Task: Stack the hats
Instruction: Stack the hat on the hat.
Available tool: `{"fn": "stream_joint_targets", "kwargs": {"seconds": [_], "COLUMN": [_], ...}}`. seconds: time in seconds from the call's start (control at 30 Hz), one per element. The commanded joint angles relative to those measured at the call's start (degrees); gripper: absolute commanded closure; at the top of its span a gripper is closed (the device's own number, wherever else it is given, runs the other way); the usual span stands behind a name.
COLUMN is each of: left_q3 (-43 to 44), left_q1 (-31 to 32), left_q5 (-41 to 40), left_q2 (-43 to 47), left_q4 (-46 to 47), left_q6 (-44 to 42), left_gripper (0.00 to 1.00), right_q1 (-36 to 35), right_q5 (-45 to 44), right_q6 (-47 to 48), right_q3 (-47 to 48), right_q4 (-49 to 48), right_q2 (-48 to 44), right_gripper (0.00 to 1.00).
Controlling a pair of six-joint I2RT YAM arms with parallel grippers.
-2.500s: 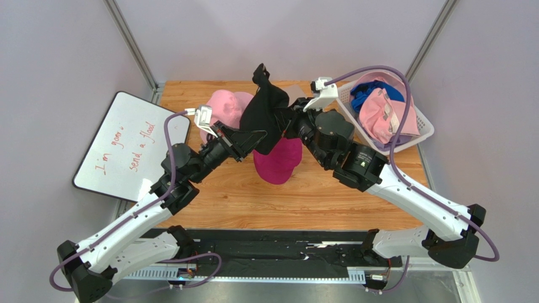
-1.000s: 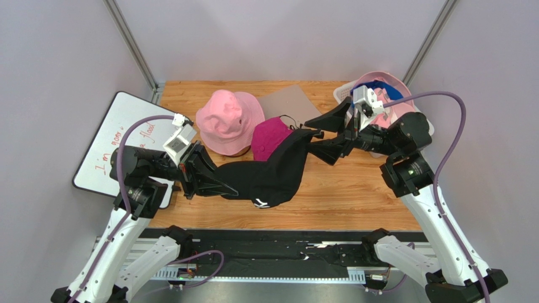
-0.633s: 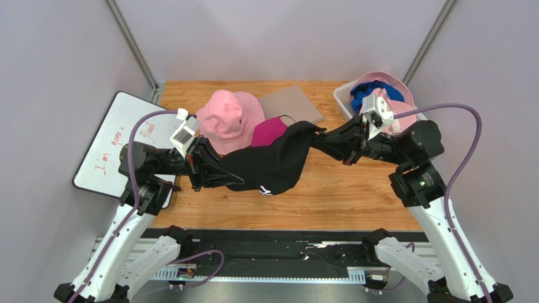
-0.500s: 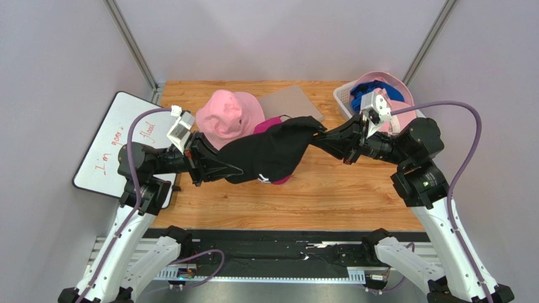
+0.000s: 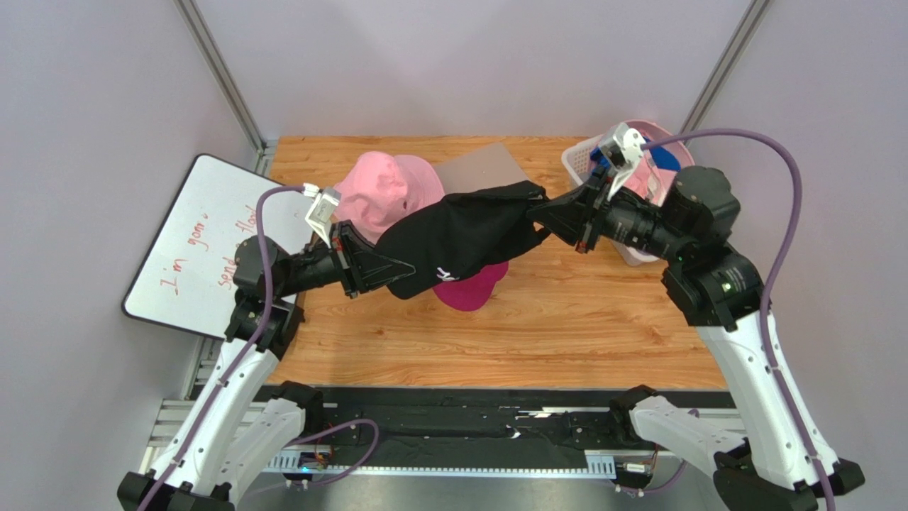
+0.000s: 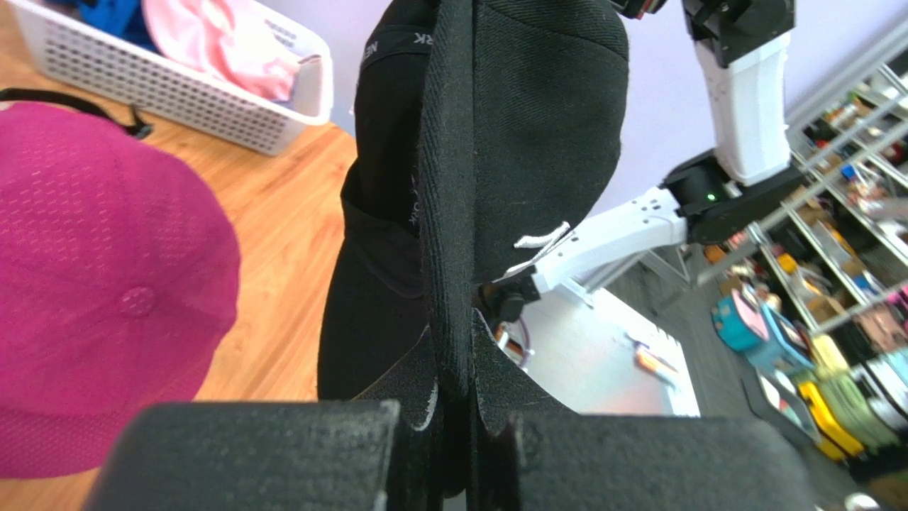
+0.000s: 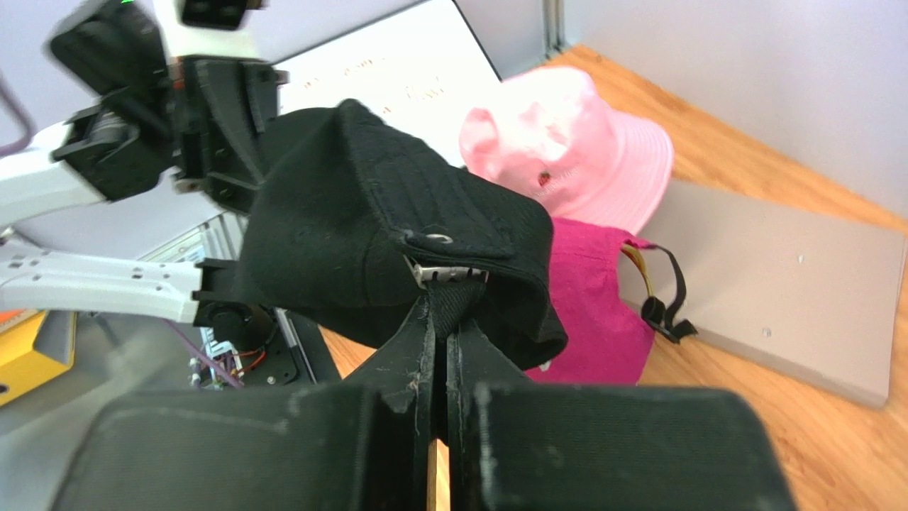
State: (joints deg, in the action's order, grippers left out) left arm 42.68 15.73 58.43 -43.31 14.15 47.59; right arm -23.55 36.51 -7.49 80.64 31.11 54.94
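A black cap hangs stretched between both grippers, above the magenta cap on the table. My left gripper is shut on the black cap's brim. My right gripper is shut on its back strap. The magenta cap lies flat below, partly hidden by the black one. A pink bucket hat sits behind the left end of the black cap and touches the magenta cap. More hats, pink and blue, lie in the basket.
A white mesh basket stands at the back right. A flat grey board lies at the back centre under the hats' far edge. A whiteboard with red writing leans off the table's left side.
The right gripper closed on the black cap's back strap. Both arms then carried the cap away from the near edge, still over the magenta cap.
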Motion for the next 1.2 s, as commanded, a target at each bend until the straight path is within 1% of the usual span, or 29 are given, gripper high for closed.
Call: {"fn": "stream_joint_targets", "kwargs": {"seconds": [0.0,0.1,0.27,0.4,0.57,0.67,0.77,0.9,1.03,1.17], "left_q3": [-2.2,-4.3,-8.1,-11.2,-15.8,-18.0,-20.7,-23.2,-23.6,-23.6], "left_q1": [-0.7,-0.7,-0.7,-0.7,-0.7,-0.7,-0.7,-0.7,-0.7,-0.7], "left_q5": [-7.4,-10.1,-12.5,-12.7,-12.5,-13.2,-14.8,-14.5,-15.4,-16.4], "left_q2": [3.0,3.8,3.5,3.5,3.7,3.1,1.6,-2.4,-4.9,-7.2], "left_q4": [-2.3,-3.6,-2.0,1.9,7.5,9.7,11.2,18.3,19.2,21.0], "left_q6": [-3.6,-4.7,-3.7,0.9,7.4,9.6,10.5,12.1,10.9,10.4], "left_gripper": [1.00,1.00,1.00,1.00,1.00,1.00,1.00,1.00,1.00,1.00], "right_q1": [0.1,0.1,0.1,0.2,0.2,0.3,0.8,1.3,2.0,2.2], "right_q5": [-4.9,-5.3,-5.0,-5.4,-6.6,-7.2,-7.2,-7.5,-8.4,-11.5], "right_q6": [-1.0,-1.1,-1.0,-0.6,0.0,0.2,0.2,0.1,-0.3,-0.2], "right_q3": [3.9,5.5,9.6,13.5,16.5,18.1,19.5,21.6,22.9,24.5], "right_q4": [2.3,1.7,2.3,4.9,7.3,9.0,11.2,13.7,13.8,14.7], "right_q2": [6.3,10.2,18.2,22.1,24.0,25.3,27.1,31.4,34.2,36.8], "right_gripper": [1.00,1.00,1.00,1.00,1.00,1.00,1.00,1.00,1.00,1.00]}}
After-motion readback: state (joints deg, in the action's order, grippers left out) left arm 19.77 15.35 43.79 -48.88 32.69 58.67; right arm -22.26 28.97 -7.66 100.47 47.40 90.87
